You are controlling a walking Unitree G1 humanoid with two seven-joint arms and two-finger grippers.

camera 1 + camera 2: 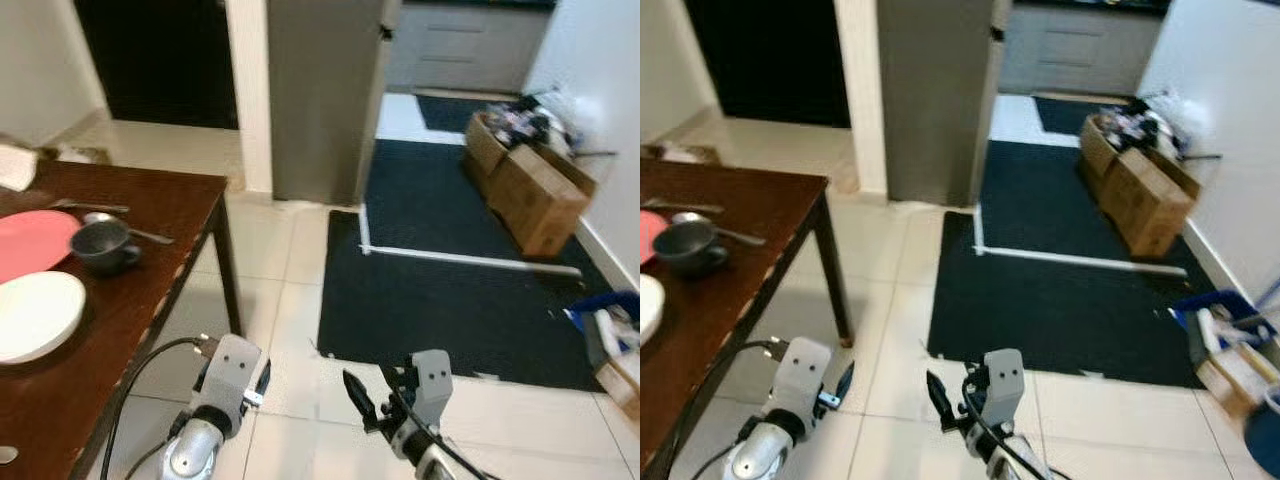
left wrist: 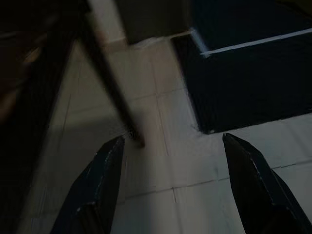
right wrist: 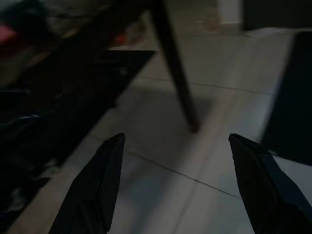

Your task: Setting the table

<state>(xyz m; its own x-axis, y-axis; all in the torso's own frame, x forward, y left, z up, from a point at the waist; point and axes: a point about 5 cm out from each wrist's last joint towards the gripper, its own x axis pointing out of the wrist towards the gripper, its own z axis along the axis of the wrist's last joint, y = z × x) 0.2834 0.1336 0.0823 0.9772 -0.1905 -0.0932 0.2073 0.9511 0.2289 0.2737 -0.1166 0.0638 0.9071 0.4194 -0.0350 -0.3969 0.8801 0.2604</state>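
A dark wooden table [image 1: 150, 250] stands at my left. On it lie a pink plate [image 1: 30, 242], a white plate [image 1: 35, 315] nearer to me, a dark grey cup [image 1: 105, 246] and cutlery [image 1: 100, 209] behind the cup. Both arms hang low over the tiled floor, to the right of the table. My left gripper [image 2: 173, 138] is open with nothing between its fingers, and it looks past a table leg [image 2: 112, 92]. My right gripper [image 3: 176, 137] is open and empty too, above the tiles near the same table's leg [image 3: 175, 73].
A black mat [image 1: 450, 290] covers the floor ahead on the right. Cardboard boxes [image 1: 530, 185] stand along the right wall, and a blue and white object [image 1: 605, 325] lies closer. A tall grey cabinet [image 1: 320, 100] and a dark doorway [image 1: 155, 60] are ahead.
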